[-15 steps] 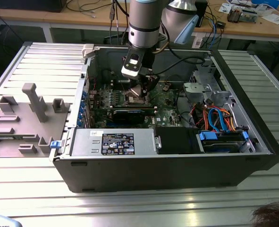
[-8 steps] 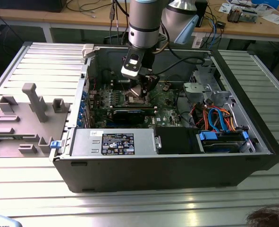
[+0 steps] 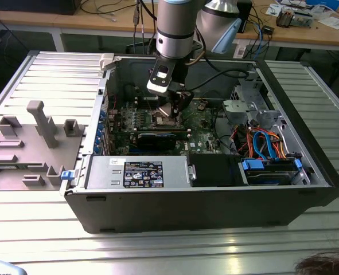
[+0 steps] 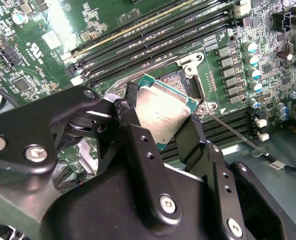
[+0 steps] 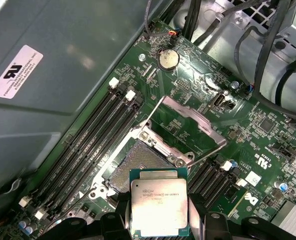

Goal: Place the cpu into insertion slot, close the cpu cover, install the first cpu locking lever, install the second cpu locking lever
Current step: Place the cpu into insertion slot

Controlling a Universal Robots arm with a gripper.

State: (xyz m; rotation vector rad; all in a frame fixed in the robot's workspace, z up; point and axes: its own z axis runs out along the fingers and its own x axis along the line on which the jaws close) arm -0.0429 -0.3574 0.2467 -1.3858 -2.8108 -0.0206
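Note:
My gripper (image 5: 159,210) is shut on the cpu (image 5: 159,206), a flat square chip with a dull silver top, gripped by its two opposite edges between black fingers (image 4: 137,145). The cpu (image 4: 164,111) hangs just above the insertion slot (image 5: 132,165) and is offset toward one side of it. The socket's dark grid and silvery rim show beside the chip. The cpu cover (image 5: 188,125), a thin silvery frame, stands swung open on its hinge beyond the slot. A thin wire lever (image 4: 238,134) lies beside the socket. In the exterior view my gripper (image 3: 172,109) reaches down inside the open computer case.
Long memory slots (image 5: 95,135) run beside the socket. A black expansion card (image 3: 158,139) sits in the board, with the power supply (image 3: 137,172) in front. Orange and blue cables (image 3: 261,143) crowd the case's right side in the exterior view. A grey fixture plate (image 3: 31,143) lies outside on that view's left.

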